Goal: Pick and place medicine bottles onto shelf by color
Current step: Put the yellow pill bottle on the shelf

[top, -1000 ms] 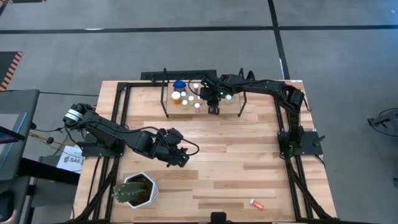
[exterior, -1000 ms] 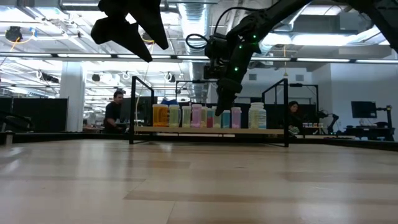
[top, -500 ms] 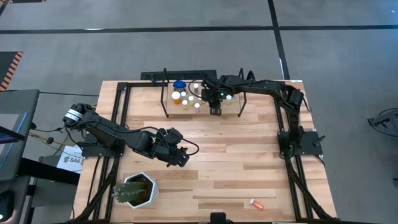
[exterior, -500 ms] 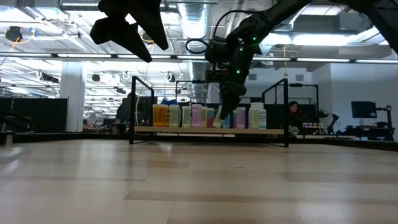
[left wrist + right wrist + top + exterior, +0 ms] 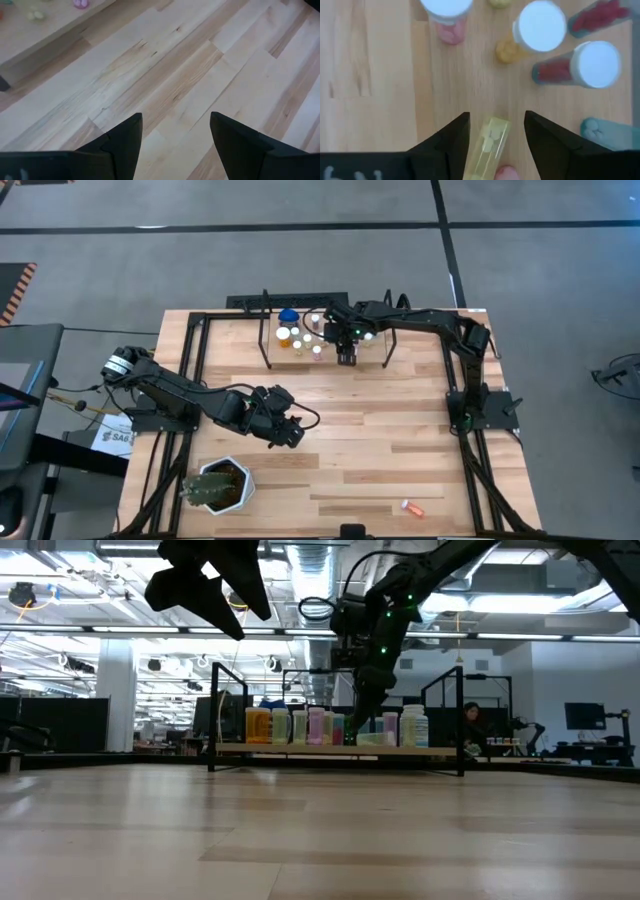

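Releasing: I judge I am letting go of a small yellow bottle (image 5: 491, 142) on the shelf (image 5: 330, 356), from how the fingers stand around it.
Stray bottle: one orange bottle (image 5: 412, 506) lies on its side near the bench's front edge, toward the right corner, well apart from both arms.
Plant: a potted plant (image 5: 216, 484) sits by the front left corner.
Left gripper (image 5: 175, 135): waits over bare wood left of the bench's middle, fingers spread, nothing between them.
Right gripper (image 5: 495, 131): at the shelf's front edge on the far side of the bench, fingers parted, the yellow bottle between them; contact I cannot tell.
Shelf row: white-capped bottles (image 5: 330, 727) stand close together, orange, yellow, pink.
Handling: I expect light, stiff, smooth plastic, easily tipped; I would pinch the body below the cap.
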### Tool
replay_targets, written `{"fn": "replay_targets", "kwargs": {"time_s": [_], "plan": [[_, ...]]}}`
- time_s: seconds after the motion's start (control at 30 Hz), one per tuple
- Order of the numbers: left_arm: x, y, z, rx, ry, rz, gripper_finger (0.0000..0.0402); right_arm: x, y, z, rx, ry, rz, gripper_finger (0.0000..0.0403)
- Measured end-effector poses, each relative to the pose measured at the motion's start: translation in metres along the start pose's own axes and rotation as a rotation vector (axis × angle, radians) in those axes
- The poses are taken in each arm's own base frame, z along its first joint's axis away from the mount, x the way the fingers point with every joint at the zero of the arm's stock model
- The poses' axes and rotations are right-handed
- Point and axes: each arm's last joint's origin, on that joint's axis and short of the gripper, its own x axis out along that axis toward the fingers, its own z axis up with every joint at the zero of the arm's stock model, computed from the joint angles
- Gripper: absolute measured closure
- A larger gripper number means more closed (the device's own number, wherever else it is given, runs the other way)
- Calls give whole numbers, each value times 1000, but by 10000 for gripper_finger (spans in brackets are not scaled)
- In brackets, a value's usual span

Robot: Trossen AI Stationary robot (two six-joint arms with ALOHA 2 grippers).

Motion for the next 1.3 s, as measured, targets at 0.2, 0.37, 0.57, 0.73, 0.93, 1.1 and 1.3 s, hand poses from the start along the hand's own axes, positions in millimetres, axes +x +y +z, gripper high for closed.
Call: {"fn": "replay_targets", "kwargs": {"time_s": [0.2,0.37,0.57,0.73,0.93,1.1,1.3], "plan": [[0,0,0,-8,0,0,182,-14,11,-1,75,41,22,200],[0,1,-1,-22,8,12,182,-28,27,-6,171,118,55,205],[-1,1,-3,-27,18,11,182,-33,38,-15,187,147,69,206],[-4,1,-8,-37,13,34,182,-29,46,-38,177,179,78,210],[-6,2,-11,-56,-4,58,182,-34,59,-65,161,60,54,225],[-6,2,-12,-53,-18,72,182,-39,67,-87,244,-174,-3,238],[-6,3,-11,-51,-39,86,182,-32,75,-111,400,-362,-64,243]]}}
